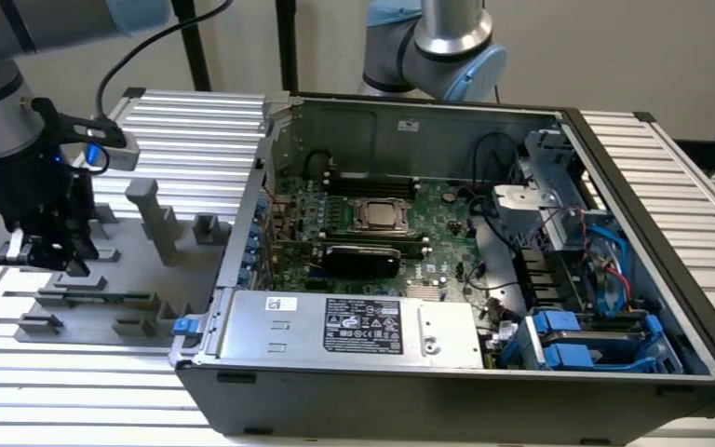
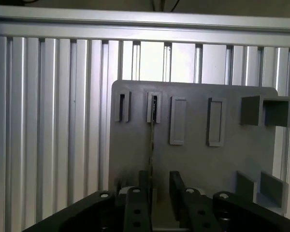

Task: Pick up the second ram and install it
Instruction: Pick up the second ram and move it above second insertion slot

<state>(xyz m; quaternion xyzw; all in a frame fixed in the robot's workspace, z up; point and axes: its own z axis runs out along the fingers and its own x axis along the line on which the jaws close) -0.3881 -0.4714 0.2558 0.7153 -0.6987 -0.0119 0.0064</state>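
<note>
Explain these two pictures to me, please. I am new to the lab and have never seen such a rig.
A robot arm works beside an open computer case. The exterior view comes from a camera standing off the arm. The wrist view comes from a camera on the arm's wrist, looking past its gripper. On the ribbed aluminium table lies a grey holder plate with slots. A thin RAM stick stands on edge in one slot. The two fingers are open, lined up with the stick, and grip nothing.
</note>
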